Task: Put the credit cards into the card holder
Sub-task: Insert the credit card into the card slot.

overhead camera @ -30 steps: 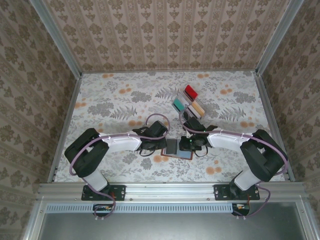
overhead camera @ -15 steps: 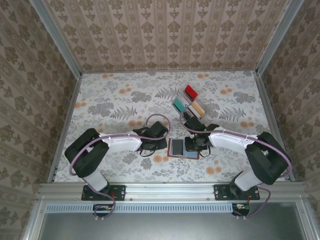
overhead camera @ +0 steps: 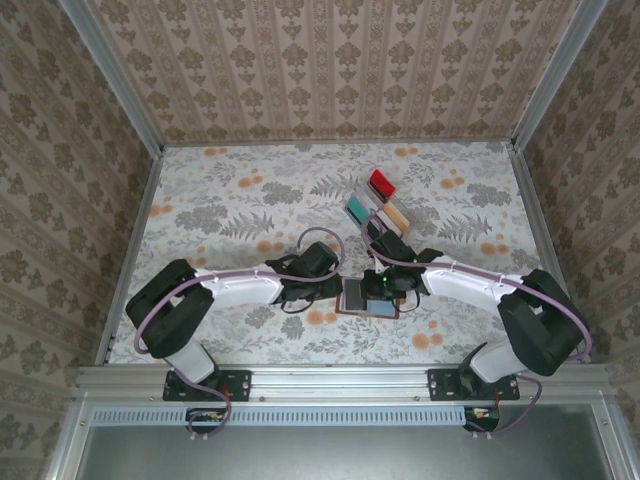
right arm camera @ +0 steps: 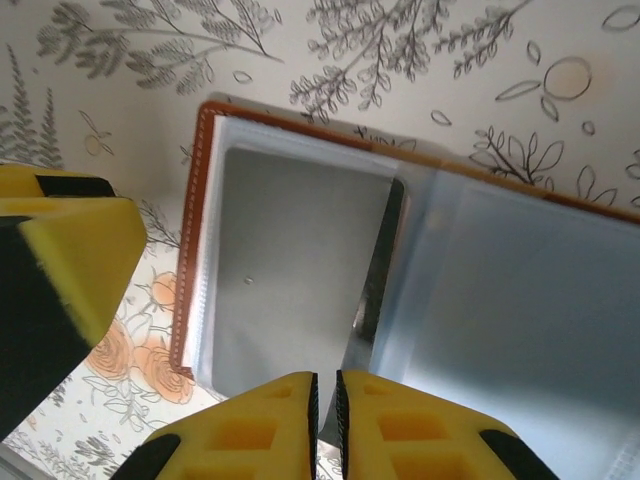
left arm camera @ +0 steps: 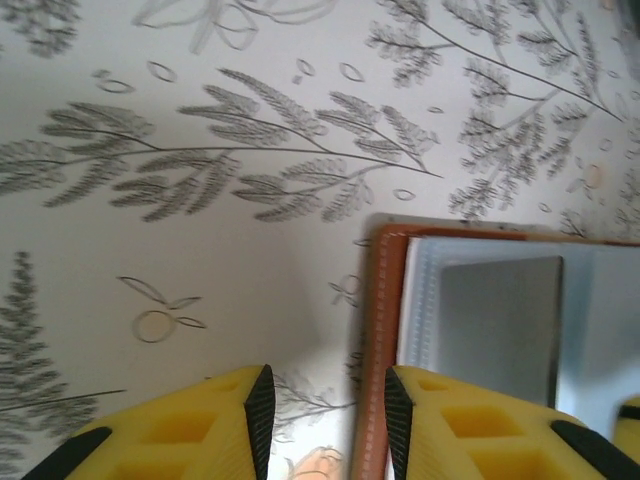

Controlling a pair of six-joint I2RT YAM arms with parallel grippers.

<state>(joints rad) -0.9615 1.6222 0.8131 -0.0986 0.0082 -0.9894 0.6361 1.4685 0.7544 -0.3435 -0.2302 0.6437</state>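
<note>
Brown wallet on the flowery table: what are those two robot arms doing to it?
They are working on a small brown leather-like wallet. It lies open on the flower-patterned table between them, with a flat grey card in one pocket. The left pincer is open at the wallet's edge. The right pincer is almost shut over the wallet's middle; whether it pinches anything is hard to tell.

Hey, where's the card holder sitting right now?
In the top view the card holder lies open on the table near the front edge, with the left gripper at its left edge, the right gripper over it, and the clear rack just behind.
</note>
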